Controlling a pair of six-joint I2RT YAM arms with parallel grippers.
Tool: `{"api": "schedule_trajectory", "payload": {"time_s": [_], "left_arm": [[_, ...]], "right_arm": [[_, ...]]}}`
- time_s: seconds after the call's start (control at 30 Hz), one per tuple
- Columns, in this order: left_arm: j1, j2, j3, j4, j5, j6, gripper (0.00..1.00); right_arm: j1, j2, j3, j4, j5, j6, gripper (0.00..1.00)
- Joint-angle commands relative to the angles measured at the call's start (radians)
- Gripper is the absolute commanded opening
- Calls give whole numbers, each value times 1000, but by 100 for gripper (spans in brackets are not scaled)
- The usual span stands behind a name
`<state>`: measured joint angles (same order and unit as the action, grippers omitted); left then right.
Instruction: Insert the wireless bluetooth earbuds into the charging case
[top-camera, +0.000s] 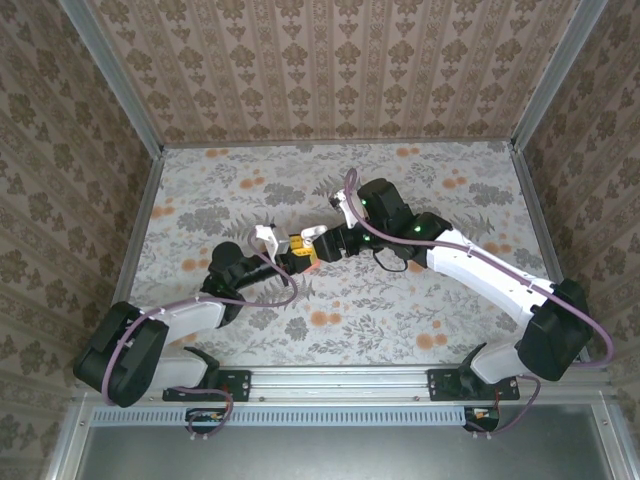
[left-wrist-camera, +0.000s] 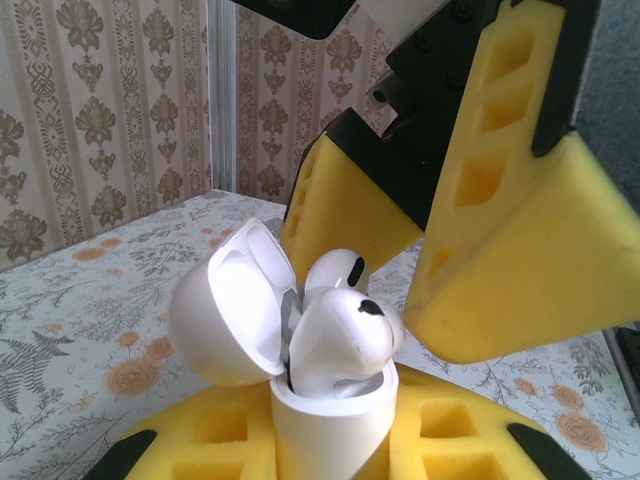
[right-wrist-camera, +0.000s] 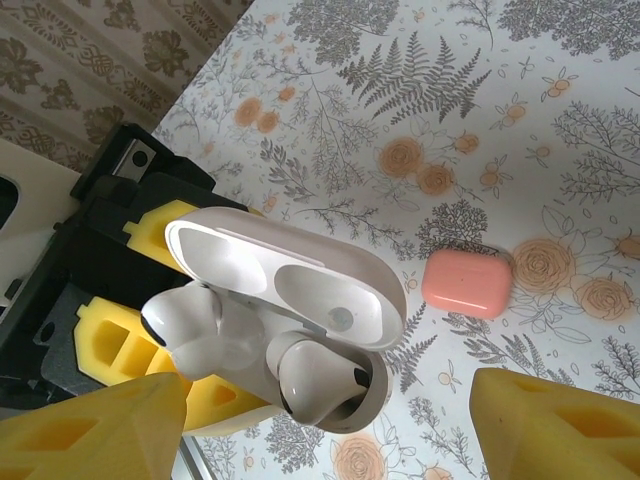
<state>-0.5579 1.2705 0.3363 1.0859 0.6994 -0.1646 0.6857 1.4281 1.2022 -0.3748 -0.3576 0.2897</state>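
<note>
Left wrist: left fingers clamp charging case, earbuds near parted right fingers.

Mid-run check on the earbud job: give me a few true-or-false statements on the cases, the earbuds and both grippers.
1. The white charging case has its lid open. True.
2. The left gripper is shut on the white charging case. True.
3. The right gripper is clamped on an earbud. False: its fingers are spread apart with nothing between them.
4. The pink case on the table lies open. False: it is closed.
5. The white earbuds lie loose on the table. False: both stand in the mouth of the white charging case, with their tops sticking out.
</note>
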Motion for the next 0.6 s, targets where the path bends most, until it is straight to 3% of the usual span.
{"api": "schedule_trajectory", "payload": {"time_s": [0.0, 0.57], "left_arm": [[-9, 1, 26, 36, 1, -19, 12], [-11, 0, 27, 37, 2, -26, 12]], "right_arm": [[8, 8, 31, -2, 25, -12, 76], [4, 3, 31, 17, 80, -2, 75]]}}
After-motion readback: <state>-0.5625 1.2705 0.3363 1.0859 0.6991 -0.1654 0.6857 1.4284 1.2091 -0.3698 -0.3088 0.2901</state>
